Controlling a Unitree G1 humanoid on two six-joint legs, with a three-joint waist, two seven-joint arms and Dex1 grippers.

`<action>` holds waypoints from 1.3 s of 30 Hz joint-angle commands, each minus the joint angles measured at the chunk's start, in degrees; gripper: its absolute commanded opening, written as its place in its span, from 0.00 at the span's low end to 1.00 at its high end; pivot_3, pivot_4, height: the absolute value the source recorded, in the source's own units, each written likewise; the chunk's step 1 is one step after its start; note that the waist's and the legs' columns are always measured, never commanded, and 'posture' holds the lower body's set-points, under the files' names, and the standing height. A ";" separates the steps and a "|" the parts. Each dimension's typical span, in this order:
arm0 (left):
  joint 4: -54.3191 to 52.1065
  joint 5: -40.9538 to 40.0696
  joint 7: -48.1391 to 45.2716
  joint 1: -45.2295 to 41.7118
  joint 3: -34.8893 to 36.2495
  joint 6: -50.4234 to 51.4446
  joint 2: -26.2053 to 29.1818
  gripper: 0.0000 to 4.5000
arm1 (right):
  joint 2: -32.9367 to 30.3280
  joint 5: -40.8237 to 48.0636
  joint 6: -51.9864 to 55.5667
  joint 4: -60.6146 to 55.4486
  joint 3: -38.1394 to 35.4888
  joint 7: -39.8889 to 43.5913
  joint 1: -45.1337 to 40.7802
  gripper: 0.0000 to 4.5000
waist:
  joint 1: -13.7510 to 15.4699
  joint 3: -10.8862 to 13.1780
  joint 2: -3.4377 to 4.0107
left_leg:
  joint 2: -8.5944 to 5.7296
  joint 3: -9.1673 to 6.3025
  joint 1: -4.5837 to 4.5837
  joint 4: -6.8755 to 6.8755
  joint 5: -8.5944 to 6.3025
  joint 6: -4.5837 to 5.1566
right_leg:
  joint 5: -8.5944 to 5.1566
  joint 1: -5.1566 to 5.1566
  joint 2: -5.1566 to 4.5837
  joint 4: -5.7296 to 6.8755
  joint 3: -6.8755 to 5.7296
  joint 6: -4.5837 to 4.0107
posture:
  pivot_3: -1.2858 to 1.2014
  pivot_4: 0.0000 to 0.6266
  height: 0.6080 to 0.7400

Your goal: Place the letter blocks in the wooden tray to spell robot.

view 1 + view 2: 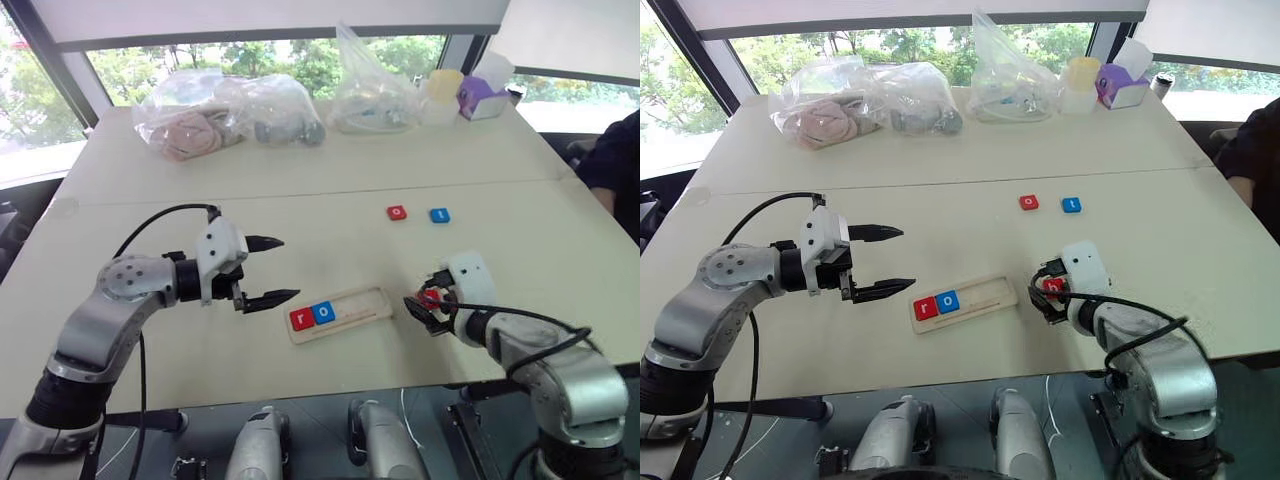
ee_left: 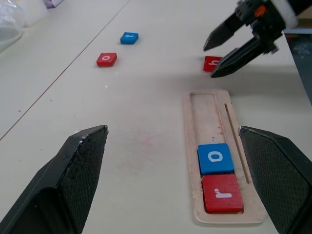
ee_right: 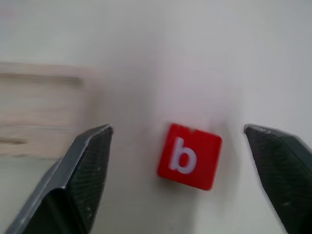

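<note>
The right hand (image 3: 178, 141) hangs unclenched over the red b block (image 3: 189, 156), which lies on the bench (image 1: 300, 225) just beside the wooden tray (image 1: 365, 305). A skewed pinch could flick it.

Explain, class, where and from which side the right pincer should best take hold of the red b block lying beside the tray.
Probably from above, across two opposite side edges. The red b block lies flat on the table, just off the wooden tray, so only its thin sides offer purchase. The right pincer, open, already straddles it; lowering and closing should suffice.
</note>
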 commanded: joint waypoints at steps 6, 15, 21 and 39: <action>0.43 0.48 -0.49 -1.83 -0.01 -1.65 -0.52 1.00 | -22.91 1.31 -32.48 8.14 1.87 30.03 4.55 0.99 | 0.18 0.18 -0.28 | -0.11 -0.25 -0.01 -0.13 -0.01 -0.01 | -0.03 0.16 0.10 -0.26 -0.21 0.02 | 0.52 0.24 1.00; -0.14 1.31 -0.14 -1.53 0.15 -2.24 -0.68 1.00 | -23.27 -10.18 -57.25 28.62 11.95 36.04 -2.50 0.99 | 0.21 0.31 -0.43 | -0.10 -0.11 -0.01 -0.03 0.00 0.01 | -0.01 0.25 0.08 -0.46 -0.18 0.02 | 0.52 0.24 1.00; -1.00 1.18 -0.32 -0.47 0.76 -1.93 0.31 1.00 | -21.84 -12.93 -62.93 37.78 15.60 40.00 -8.64 0.99 | 0.23 0.33 -0.44 | -0.12 -0.09 -0.01 -0.03 0.01 0.01 | 0.02 0.24 0.09 -0.39 -0.17 0.01 | 0.52 0.24 1.00; -1.45 1.50 0.57 -0.48 0.69 -1.81 1.05 1.00 | -16.89 -15.57 -68.77 54.34 18.03 46.05 -15.08 0.99 | 0.21 0.33 -0.45 | -0.19 -0.02 0.16 0.13 0.02 0.02 | 0.02 0.26 0.09 0.15 -0.15 0.00 | 0.52 0.24 1.00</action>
